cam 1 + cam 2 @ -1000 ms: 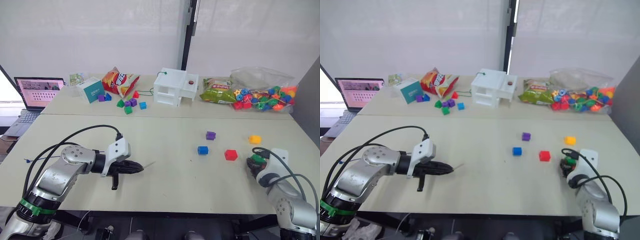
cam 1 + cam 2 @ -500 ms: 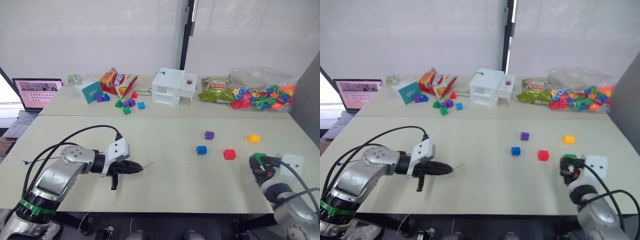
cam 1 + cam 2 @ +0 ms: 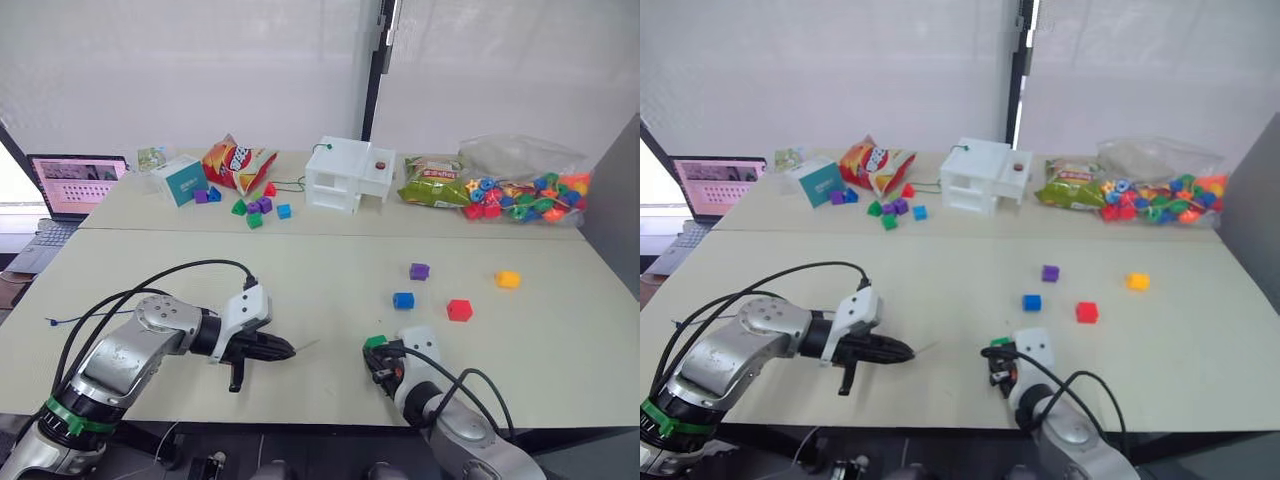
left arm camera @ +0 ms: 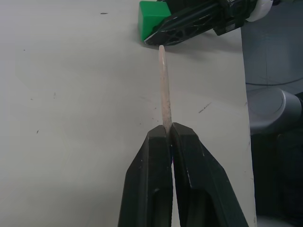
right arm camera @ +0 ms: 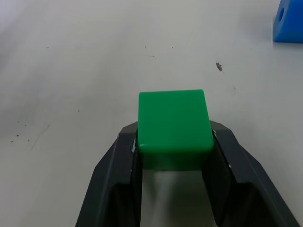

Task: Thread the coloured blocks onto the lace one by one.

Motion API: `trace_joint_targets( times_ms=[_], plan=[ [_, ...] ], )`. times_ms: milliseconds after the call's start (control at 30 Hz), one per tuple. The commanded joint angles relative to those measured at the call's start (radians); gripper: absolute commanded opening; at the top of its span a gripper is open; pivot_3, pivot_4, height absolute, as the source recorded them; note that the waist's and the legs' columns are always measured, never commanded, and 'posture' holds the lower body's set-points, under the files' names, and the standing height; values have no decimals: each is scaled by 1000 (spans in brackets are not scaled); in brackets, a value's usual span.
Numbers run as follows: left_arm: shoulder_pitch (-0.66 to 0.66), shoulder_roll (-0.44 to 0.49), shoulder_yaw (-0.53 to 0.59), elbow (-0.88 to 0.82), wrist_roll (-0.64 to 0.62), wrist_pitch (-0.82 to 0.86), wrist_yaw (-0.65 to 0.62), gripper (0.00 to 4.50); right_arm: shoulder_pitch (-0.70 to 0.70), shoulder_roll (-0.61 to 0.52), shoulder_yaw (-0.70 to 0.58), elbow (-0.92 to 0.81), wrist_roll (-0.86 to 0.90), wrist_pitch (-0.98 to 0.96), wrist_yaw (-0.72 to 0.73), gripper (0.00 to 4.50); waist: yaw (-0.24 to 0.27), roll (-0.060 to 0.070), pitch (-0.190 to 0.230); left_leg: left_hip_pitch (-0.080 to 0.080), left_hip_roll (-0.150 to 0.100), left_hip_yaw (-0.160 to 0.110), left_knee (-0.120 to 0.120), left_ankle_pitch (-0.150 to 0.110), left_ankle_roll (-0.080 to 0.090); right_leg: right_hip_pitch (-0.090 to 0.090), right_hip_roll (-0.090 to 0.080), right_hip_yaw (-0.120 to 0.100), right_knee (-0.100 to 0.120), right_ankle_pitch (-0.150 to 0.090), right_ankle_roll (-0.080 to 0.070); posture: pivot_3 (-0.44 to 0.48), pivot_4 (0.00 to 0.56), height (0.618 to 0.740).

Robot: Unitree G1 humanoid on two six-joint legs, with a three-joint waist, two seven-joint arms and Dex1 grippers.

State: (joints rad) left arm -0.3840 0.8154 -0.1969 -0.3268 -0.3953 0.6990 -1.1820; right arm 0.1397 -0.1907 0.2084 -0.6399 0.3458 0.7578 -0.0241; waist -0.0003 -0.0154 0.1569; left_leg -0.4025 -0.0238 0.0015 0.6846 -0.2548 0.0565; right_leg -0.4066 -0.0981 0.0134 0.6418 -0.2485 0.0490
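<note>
My left gripper [image 3: 285,350] is shut on the lace's pale stiff tip [image 4: 163,94], which sticks out toward the right. The dark-blue lace [image 3: 62,320] trails off behind my left arm. My right gripper [image 3: 379,360] is shut on the green block [image 5: 174,124] and holds it near the table's front middle. In the left wrist view the lace's end almost reaches the right gripper's finger beside the green block [image 4: 154,19]. The blue block [image 3: 403,300], purple block [image 3: 420,271], red block [image 3: 460,310] and yellow block [image 3: 508,280] lie on the table to the right.
At the back stand a white box [image 3: 350,175], a clear bag of beads [image 3: 525,185], a green snack bag [image 3: 432,182], a chip bag [image 3: 238,160], a teal box [image 3: 182,180] and a cluster of small blocks [image 3: 255,207]. A laptop [image 3: 75,183] sits at the far left.
My right gripper has carried the green block from the table's right edge leftward to the front middle, close to the lace tip. My left gripper has shifted slightly right.
</note>
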Motion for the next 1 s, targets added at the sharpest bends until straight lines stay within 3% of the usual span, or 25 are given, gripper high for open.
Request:
trace_joint_targets(
  times_ms=[33, 100, 333, 500, 633, 767, 1000],
  plan=[
    [-11, 9, 2, -45, -17, 23, 11, 0, 27, 32, 13, 57, -21, -39, 12, 1177, -6, 0, 0, 1, 0, 0, 0, 0, 0, 1, 0, 0, 0, 0, 0, 0, 150, 740],
    [-8, 10, 2, -53, -18, 32, 16, 0, 36, 37, 8, 36, -36, -66, 13, 2227, -7, 0, 0, 3, 1, 0, 0, 0, 0, 3, 1, 0, 0, 0, 0, 0, 150, 740],
    [9, 4, 13, -83, -35, 73, 48, 0, -8, -113, -121, -156, 88, -2, 182, 4474, -5, 0, 0, 1, 0, 0, 0, 0, 0, 1, -1, 1, 0, 0, 0, 0, 150, 740],
    [22, 14, 5, -94, -30, 65, 55, 0, -114, -301, -202, -148, 209, 62, 387, 4474, -9, 0, 0, 2, 1, 0, -1, 0, 0, 1, 1, 1, 0, 0, -1, 0, 150, 740],
    [32, 21, -4, -98, -22, 46, 54, 0, -331, -587, -82, 98, 199, -88, 924, 4474, -12, 0, 2, 2, 0, 2, -1, 0, 0, 2, 0, 2, -2, 0, -1, 0, 150, 740],
    [25, 37, -21, -95, -16, 42, 37, 0, -518, -638, 64, 380, 40, -304, 1145, 4474, -10, -1, 2, 3, 3, 2, -1, 0, 0, 3, 3, 1, -2, -1, -1, 0, 150, 740],
    [41, 45, -30, -122, -17, 58, 47, 0, -725, -558, 178, 803, -140, -625, 1362, 4474, -10, -1, 2, -1, 3, 3, -1, 0, 0, 0, 2, 1, -2, -1, -1, 0, 150, 740]
  ],
)
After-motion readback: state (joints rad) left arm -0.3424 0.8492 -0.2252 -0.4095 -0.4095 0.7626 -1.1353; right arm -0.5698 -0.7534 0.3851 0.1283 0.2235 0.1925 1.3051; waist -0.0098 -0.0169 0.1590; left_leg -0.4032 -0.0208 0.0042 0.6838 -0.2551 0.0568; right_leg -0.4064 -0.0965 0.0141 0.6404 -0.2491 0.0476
